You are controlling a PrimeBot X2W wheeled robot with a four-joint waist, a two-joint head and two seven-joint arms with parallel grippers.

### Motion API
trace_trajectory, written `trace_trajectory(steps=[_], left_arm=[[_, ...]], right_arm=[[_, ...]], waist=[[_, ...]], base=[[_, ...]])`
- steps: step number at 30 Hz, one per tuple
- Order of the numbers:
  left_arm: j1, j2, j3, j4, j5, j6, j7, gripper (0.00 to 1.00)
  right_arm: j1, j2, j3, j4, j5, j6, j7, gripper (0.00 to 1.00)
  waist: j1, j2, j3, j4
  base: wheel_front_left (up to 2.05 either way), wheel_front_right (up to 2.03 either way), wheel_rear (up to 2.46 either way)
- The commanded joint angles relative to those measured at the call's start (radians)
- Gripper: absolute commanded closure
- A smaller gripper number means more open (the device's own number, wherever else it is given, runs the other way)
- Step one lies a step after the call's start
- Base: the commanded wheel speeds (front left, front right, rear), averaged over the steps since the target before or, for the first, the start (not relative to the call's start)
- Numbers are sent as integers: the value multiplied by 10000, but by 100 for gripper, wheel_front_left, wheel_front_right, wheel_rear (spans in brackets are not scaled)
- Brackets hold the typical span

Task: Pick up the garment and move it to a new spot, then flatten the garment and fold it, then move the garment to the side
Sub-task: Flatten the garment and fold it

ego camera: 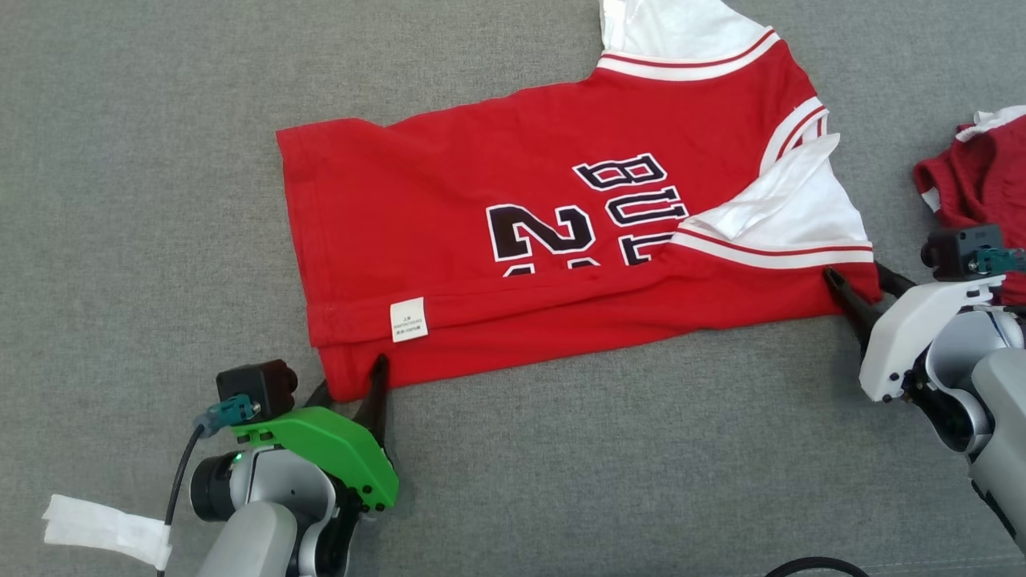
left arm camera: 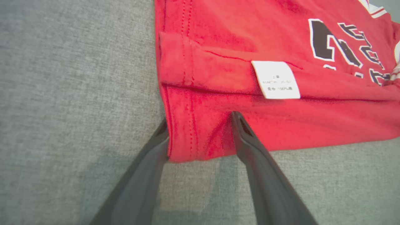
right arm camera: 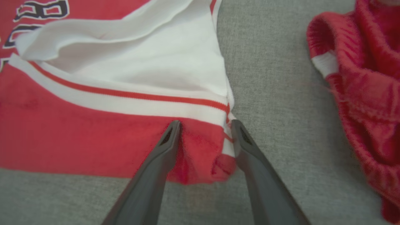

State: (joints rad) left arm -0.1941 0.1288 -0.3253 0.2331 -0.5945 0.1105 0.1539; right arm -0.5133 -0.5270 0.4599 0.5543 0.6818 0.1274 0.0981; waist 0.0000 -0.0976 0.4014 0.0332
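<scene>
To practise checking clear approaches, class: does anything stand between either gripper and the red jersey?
Nothing visible does. The left gripper straddles the hem corner of the jersey with open fingers; the right gripper straddles the corner below the white sleeve. The other red garment lies apart, to the right.

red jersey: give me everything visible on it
Red jersey, knit cotton look, white sleeves with red-striped trim, black white-edged lettering partly covered. Lies flat on the grey fabric surface, near long edge folded over, showing a white care label. Left gripper straddles the hem corner, right gripper the sleeve-end corner, jaws open.
</scene>
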Motion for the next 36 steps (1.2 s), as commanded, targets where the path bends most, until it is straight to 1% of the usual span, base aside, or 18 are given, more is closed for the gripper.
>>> trace_trajectory(steps=[1, 4, 8, 9, 12, 15, 18, 20, 22, 24, 28, 31, 32, 33, 34, 36], left_arm=[[-40, -113, -180, 230, -123, -163, 155, 100], [-251, -29, -103, 269, -418, -527, 308, 100], [-418, 545, 77, -190, -506, -691, 640, 100], [-266, 761, 180, -598, -665, -738, 903, 100], [103, 1103, 305, -1471, -942, -764, 1400, 100], [513, 1450, 452, -2584, -1310, -736, 1947, 100], [1125, 1640, 497, -3551, -1685, -656, 2463, 100], [1525, 1669, 551, -3952, -1974, -582, 2672, 100], [1957, 1843, 560, -4081, -1852, -461, 2739, 100], [2414, 1868, 486, -4051, -1860, -380, 2737, 100], [3150, 1908, 389, -3965, -2002, -351, 2734, 100], [3432, 2005, 448, -3841, -1951, -328, 2658, 100], [3463, 1998, 475, -3826, -1928, -330, 2589, 96], [3457, 1985, 531, -3846, -1891, -313, 2492, 17], [3430, 1989, 553, -3882, -1864, -293, 2440, 0], [3398, 2038, 522, -3965, -1821, -323, 2439, 0]], right_arm=[[255, 221, 352, 19, 170, 62, 269, 100], [100, -119, 557, -269, 777, 57, 655, 100], [-197, -865, 679, -873, 1581, 31, 1243, 100], [-239, -1211, 726, -1112, 1912, 28, 1531, 100], [-86, -1750, 653, -1489, 2423, 22, 1991, 100], [173, -2236, 549, -2043, 2935, 22, 2501, 100], [700, -2586, 415, -2685, 3447, 22, 3013, 100], [1123, -2732, 266, -3086, 3675, 22, 3190, 100], [1588, -2779, 100, -3349, 3720, 22, 3106, 100], [2140, -2645, -59, -3441, 3764, 22, 3021, 100], [3054, -2360, -339, -3477, 3667, 22, 2810, 100], [3438, -2207, -532, -3420, 3222, 22, 2481, 100], [3471, -2179, -628, -3398, 2983, 20, 2287, 56], [3496, -2135, -731, -3346, 2813, 20, 2192, 0], [3479, -2086, -792, -3417, 2621, 22, 2145, 0], [3391, -2060, -882, -3551, 2493, 22, 2152, 0]], waist=[[0, 1, -35, -24], [0, 1, -191, -70], [0, 1, -481, -103], [0, 1, -638, -109], [0, 1, -819, -97], [0, 1, -943, -94], [0, 1, -1012, -116], [0, 1, -1018, -142], [0, 1, -990, -198], [0, 1, -947, -269], [0, 1, -806, -350], [0, 1, -713, -373], [0, 1, -693, -365], [0, 1, -672, -352], [0, 1, -642, -338], [0, 1, -606, -324]], base=[[0, 0, 0], [0, 0, 0], [0, 0, 0], [0, 0, 0], [0, 0, 0], [0, 0, 0], [0, 0, 0], [0, 0, 0], [0, 0, 0], [0, 0, 0], [0, 0, 0], [0, 0, 0], [0, 0, 0], [0, 0, 0], [0, 0, 0], [0, 0, 0]])
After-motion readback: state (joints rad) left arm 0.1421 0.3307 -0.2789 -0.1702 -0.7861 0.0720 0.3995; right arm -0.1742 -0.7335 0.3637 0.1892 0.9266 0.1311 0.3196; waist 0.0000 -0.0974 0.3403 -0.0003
